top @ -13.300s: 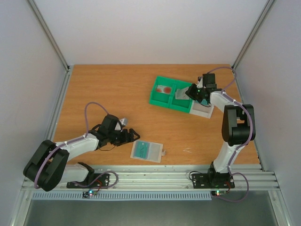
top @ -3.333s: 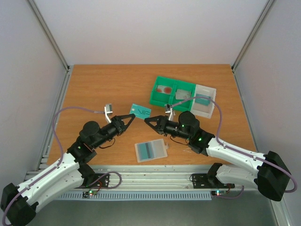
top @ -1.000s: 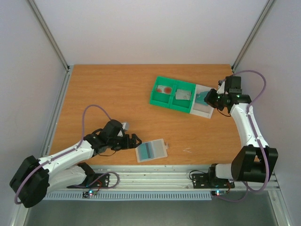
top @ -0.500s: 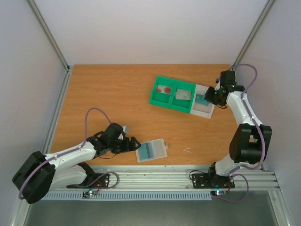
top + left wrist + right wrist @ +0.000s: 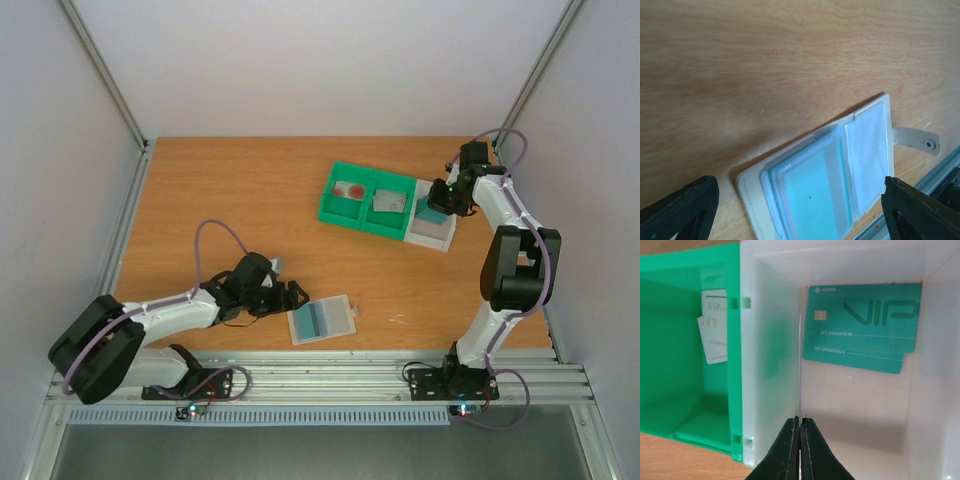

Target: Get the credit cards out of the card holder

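Left tool has crept right up beside the card holder, fingers spread wide, empty. The holder lies on the tabletop, a teal credit card still inside. Right tool, pinched shut, sits far from the holder over the white tray with two teal cards. Next pull's coming, I'd guess.

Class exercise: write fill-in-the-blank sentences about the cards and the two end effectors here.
1. The two teal plastic VIP cards lie overlapping in the ___ rectangular plastic tray.
2. The flat translucent card holder on the wooden table shows a card of ___ colour inside.
3. The right end effector, over the tray, has its jaws ___.
4. The left end effector, beside the card holder, has its jaws ___.
Missing words: white; teal; shut; open.
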Robot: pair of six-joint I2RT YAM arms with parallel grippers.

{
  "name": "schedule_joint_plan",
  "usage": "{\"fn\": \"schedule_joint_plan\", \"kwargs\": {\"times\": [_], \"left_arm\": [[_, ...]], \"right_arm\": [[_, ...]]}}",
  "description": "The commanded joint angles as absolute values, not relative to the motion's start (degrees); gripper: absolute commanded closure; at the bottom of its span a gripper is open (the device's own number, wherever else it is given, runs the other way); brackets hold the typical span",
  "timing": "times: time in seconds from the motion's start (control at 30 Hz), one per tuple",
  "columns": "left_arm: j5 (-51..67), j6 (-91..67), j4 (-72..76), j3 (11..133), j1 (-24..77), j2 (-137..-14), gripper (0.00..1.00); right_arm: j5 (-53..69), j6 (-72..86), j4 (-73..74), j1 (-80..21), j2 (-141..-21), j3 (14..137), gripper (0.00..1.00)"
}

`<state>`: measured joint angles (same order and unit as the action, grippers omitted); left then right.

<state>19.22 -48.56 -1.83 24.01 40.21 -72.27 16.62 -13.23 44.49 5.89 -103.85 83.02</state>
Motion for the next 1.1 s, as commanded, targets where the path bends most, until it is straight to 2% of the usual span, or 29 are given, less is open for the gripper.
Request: {"fn": "schedule_joint_plan", "kwargs": {"times": [0.0,0.23,0.47,0.9,1.07], "left_arm": [[19.2,-46.8,-0.6,26.7,40.2,-76.7,0.11],[21.7,-46.3,-0.8,29.3,40.1,-77.3,0.13],[17.0,-42.7,-8.1,30.7,40.0,-71.8,0.12],[15.9,-42.1,-10.9,29.9,39.9,-65.8,0.13],[16.1,-41.3,-12.4,30.2,39.9,-65.7,0.13]], "right_arm": [[18.0,-14.6,45.2,6.3,-105.8,85.0,0.99],[19.5,-13.8,43.3,6.3,-109.0,86.1,0.99],[16.3,-14.5,43.2,6.3,-112.5,88.0,0.98],[10.6,-13.7,46.7,6.3,-115.5,93.0,0.86],[9.3,-12.4,48.9,6.3,-114.7,94.3,0.86]]}}
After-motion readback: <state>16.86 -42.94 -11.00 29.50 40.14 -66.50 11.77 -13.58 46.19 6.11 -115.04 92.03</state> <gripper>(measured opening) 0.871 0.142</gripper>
